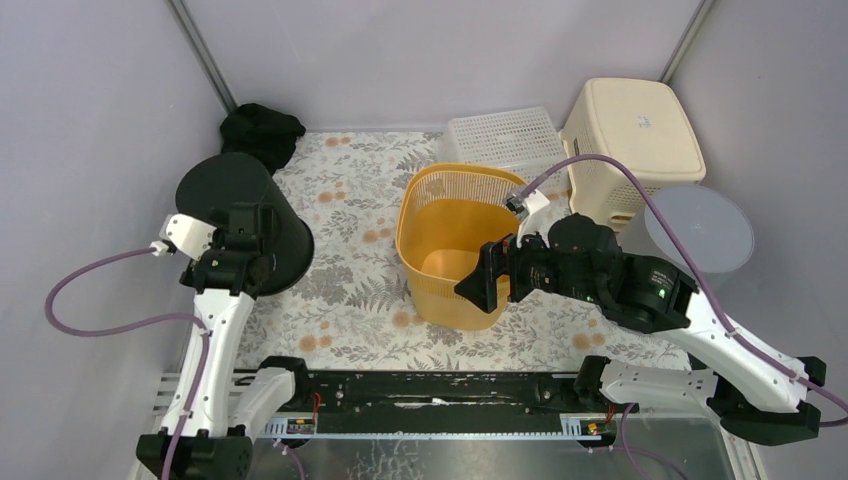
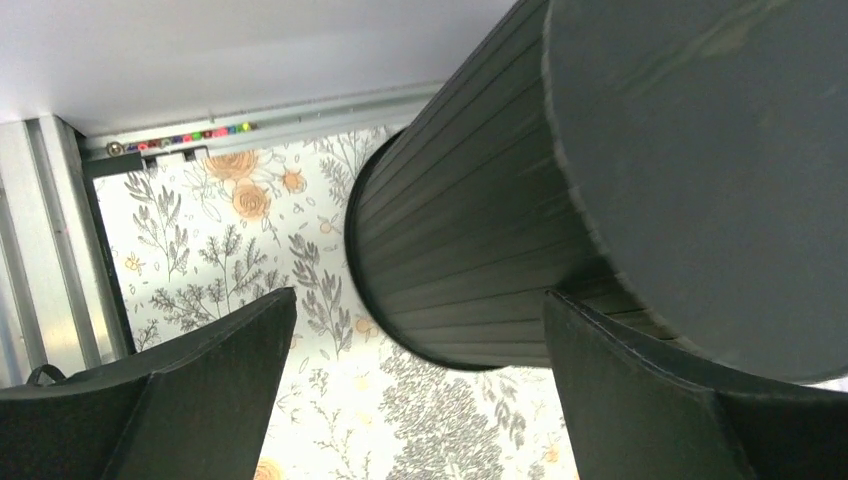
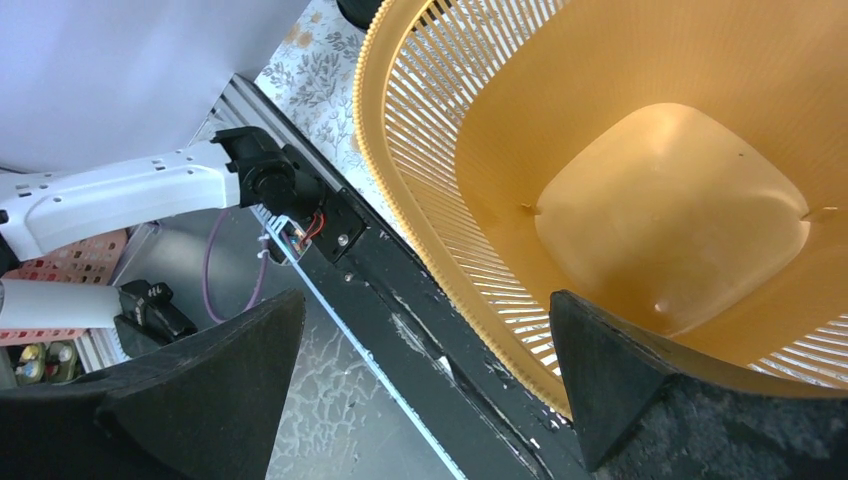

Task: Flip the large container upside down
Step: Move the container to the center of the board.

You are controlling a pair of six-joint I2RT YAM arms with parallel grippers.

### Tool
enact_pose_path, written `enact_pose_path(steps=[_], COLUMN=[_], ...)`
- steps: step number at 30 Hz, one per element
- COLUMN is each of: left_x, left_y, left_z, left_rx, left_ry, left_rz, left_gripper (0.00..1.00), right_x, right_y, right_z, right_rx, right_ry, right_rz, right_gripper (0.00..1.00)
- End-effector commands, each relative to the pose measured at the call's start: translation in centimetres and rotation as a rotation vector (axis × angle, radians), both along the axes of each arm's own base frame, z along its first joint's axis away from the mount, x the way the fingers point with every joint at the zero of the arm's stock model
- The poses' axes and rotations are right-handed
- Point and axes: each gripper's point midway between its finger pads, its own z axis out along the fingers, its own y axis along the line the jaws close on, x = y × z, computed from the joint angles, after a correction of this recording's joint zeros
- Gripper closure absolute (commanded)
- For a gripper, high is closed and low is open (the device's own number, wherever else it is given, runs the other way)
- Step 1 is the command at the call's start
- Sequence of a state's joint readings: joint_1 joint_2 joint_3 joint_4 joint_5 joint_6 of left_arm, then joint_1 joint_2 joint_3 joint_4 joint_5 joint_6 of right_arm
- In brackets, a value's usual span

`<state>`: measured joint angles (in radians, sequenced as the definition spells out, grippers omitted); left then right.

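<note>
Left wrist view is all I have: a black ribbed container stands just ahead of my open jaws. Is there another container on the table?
Observer: Yes, an orange basket stands upright in the middle, mouth up.
Operator: Is anything holding it?
Observer: No. The right gripper is at its near right rim, jaws open with the rim between them.
Operator: What is behind it?
Observer: A white basket and a cream bin, toward the back right.
</note>
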<state>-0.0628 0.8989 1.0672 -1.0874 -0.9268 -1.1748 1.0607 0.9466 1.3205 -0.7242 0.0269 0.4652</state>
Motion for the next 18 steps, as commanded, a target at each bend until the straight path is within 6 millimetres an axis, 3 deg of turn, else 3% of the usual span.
enact_pose_path(steps=[1, 12, 18], left_x=[3.5, 9.8, 12.4], left_y=[-1.0, -6.2, -8.0], left_z=[-1.0, -3.3, -4.4], left_rx=[-0.069, -0.177, -0.206], left_ry=[-0.055, -0.048, -0.037], left_rz=[-0.112, -0.479, -0.595], left_gripper=[0.0, 0.01, 0.06], right_x=[0.2, 0.5, 0.6], right_y=[-0.4, -0.6, -0.8], right_z=[0.5, 0.6, 0.5], right_rx=[0.009, 0.005, 0.003], right_ry=[-0.037, -0.043, -0.04], right_rz=[-0.012, -0.03, -0.043], right_gripper=[0.01, 0.01, 0.0])
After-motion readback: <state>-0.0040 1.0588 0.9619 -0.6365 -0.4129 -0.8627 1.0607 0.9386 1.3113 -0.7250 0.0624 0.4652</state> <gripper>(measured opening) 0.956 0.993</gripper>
